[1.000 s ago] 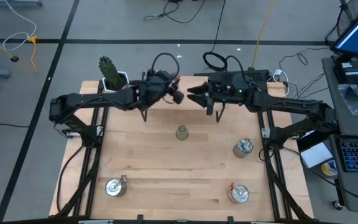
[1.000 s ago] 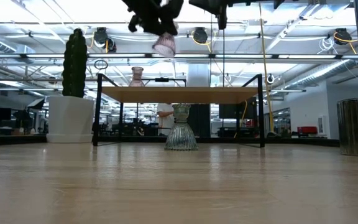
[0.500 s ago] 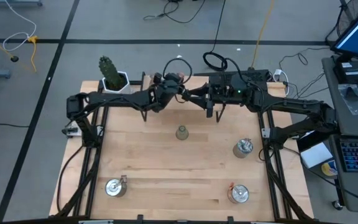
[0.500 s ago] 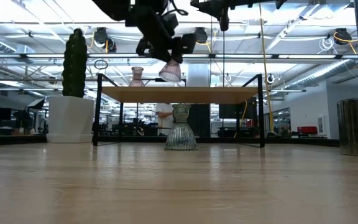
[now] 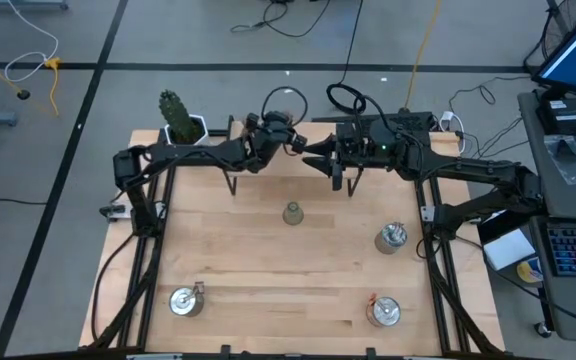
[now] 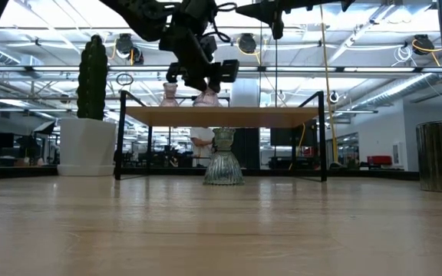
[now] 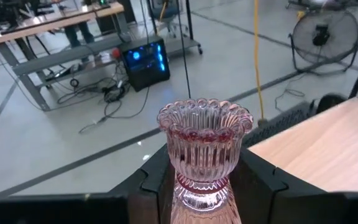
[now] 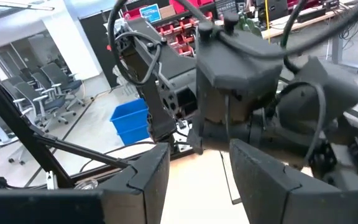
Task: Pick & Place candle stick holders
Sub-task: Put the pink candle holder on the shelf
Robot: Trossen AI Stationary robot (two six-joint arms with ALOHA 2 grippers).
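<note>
The left gripper (image 5: 290, 143) has carried the pink holder (image 7: 202, 149) toward the table's far edge, fingers clamped on its stem. The right gripper (image 5: 318, 160), fingers apart and empty, waits very near; they could collide and knock the holder loose.

Two black jointed arms (image 5: 188, 157), looped cables (image 5: 346, 97)

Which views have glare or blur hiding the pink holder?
Low view: bright ceiling lights wash out the background, so the pink holder under the left tool reads dim. Left wrist view: holder sharp, room behind softer. High view: even light, holder tiny.
</note>
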